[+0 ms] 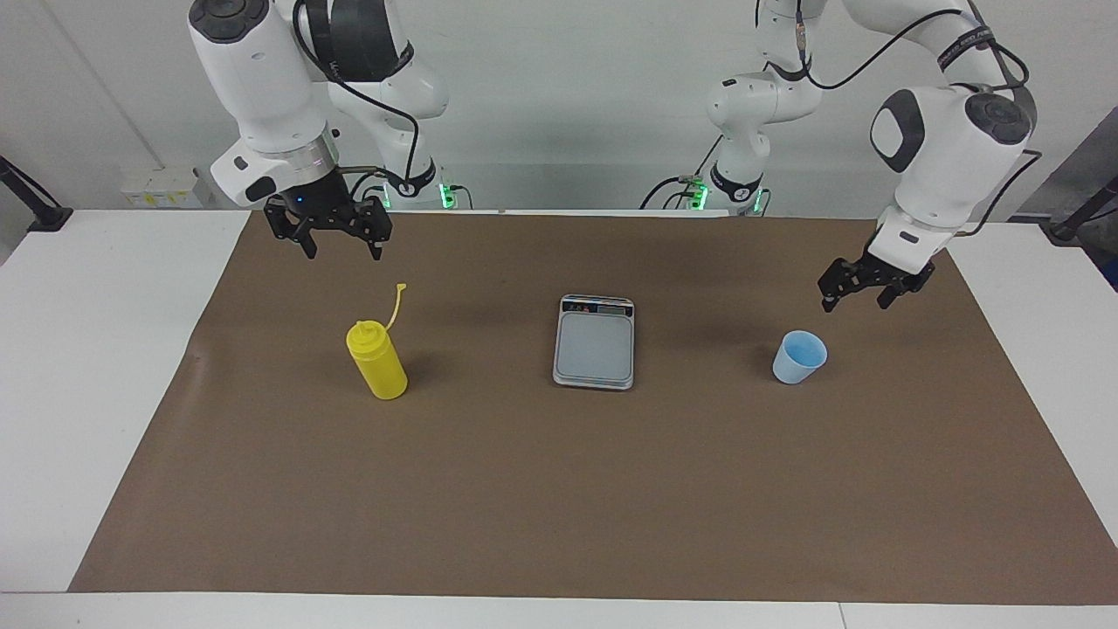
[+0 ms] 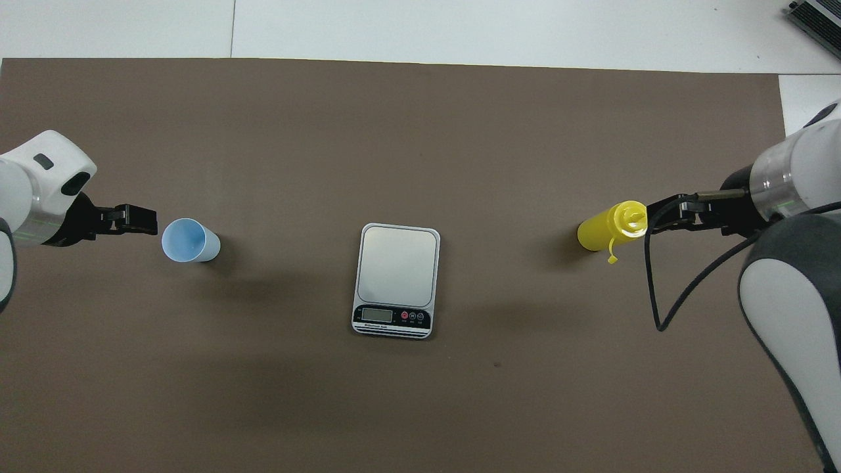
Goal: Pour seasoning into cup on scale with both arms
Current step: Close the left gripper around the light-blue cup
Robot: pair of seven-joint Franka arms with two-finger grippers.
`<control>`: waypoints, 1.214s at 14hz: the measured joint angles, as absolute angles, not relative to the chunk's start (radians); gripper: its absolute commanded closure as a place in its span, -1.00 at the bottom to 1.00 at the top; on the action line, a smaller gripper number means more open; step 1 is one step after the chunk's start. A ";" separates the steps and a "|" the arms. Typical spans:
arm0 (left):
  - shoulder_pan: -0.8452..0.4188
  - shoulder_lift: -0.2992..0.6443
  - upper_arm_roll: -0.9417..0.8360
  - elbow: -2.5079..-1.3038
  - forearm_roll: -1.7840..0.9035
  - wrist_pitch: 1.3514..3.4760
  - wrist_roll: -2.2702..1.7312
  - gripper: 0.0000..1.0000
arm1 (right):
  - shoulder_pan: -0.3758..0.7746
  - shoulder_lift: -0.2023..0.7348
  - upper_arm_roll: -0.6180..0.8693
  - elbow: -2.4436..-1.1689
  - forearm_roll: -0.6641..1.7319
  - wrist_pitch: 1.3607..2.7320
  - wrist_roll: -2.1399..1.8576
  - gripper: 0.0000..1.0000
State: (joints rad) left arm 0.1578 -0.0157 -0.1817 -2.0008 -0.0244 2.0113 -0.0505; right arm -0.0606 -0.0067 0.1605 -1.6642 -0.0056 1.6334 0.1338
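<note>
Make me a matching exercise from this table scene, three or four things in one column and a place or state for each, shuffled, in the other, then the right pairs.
Things:
1. cup
2. seasoning
3. scale
4. left gripper

Places or states:
A. mid-table, nothing on it
B. in the air near the cup, holding nothing
C. upright at the right arm's end, cap off
D. on the brown mat at the left arm's end

Pairs: 1-D, 2-C, 3-A, 4-B
</note>
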 measured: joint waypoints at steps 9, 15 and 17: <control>0.172 0.064 -0.185 -2.185 -0.025 2.316 -0.170 -1.00 | -0.061 -0.007 0.161 -1.664 -0.006 1.633 0.134 -1.00; 0.172 0.107 -0.189 -2.191 -0.025 2.343 -0.188 0.92 | -0.061 -0.007 0.161 -1.664 -0.006 1.633 0.134 -1.00; 0.172 0.112 -0.191 -2.192 -0.025 2.343 -0.188 1.00 | -0.061 -0.007 0.161 -1.664 -0.006 1.633 0.134 -1.00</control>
State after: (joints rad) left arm 0.1716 0.1125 -0.1911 -2.1919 -0.0247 2.3430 -0.1878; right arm -0.0606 -0.0067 0.1605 -1.6642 -0.0056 1.6334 0.1338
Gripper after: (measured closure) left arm 0.586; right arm 0.000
